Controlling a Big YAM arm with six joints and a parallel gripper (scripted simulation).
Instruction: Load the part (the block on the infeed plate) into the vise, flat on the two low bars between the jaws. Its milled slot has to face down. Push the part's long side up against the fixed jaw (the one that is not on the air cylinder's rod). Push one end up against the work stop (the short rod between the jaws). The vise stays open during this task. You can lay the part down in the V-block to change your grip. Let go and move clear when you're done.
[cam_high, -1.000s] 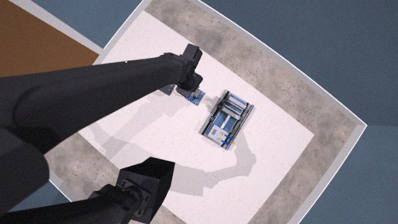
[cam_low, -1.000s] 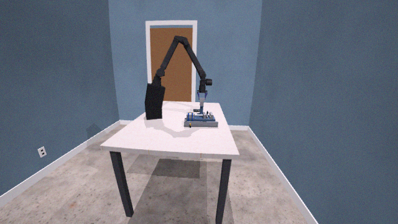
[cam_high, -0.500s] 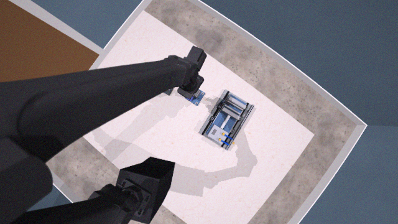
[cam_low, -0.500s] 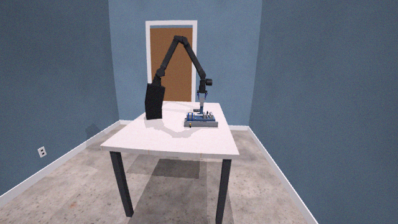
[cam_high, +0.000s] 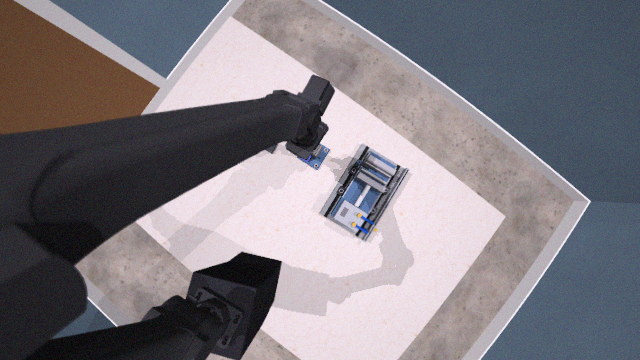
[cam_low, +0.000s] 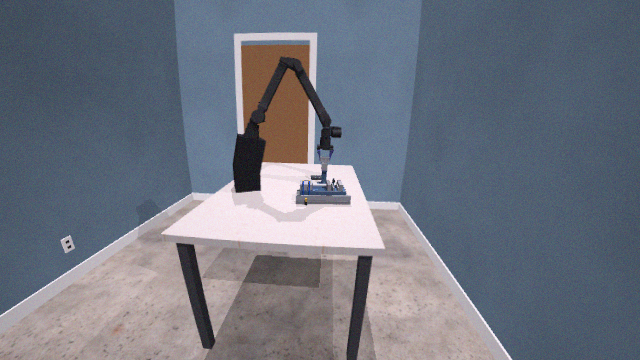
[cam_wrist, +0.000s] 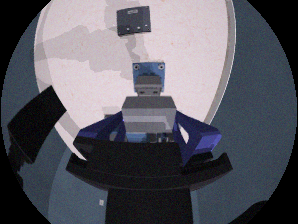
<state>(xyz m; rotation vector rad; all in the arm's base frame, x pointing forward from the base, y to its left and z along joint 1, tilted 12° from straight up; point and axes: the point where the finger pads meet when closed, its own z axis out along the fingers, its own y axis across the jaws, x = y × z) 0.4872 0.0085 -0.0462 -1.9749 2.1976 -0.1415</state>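
The pincer (cam_high: 309, 154) (cam_low: 325, 156) (cam_wrist: 149, 112) is closed on the grey part (cam_low: 324, 160) (cam_wrist: 149, 111), over the blue-based stand (cam_high: 319, 162) (cam_low: 324, 176) (cam_wrist: 148, 69); contact between part and stand is unclear. In the exterior view, the vise (cam_high: 367, 192) (cam_low: 322, 199) sits nearer, with a dark plate (cam_low: 316, 177) (cam_wrist: 133, 21) left of the stand.

arm (cam_high: 200, 135) (cam_low: 313, 95) (cam_wrist: 149, 207) shifted slightly toward vise (cam_high: 349, 212) (cam_low: 325, 199)
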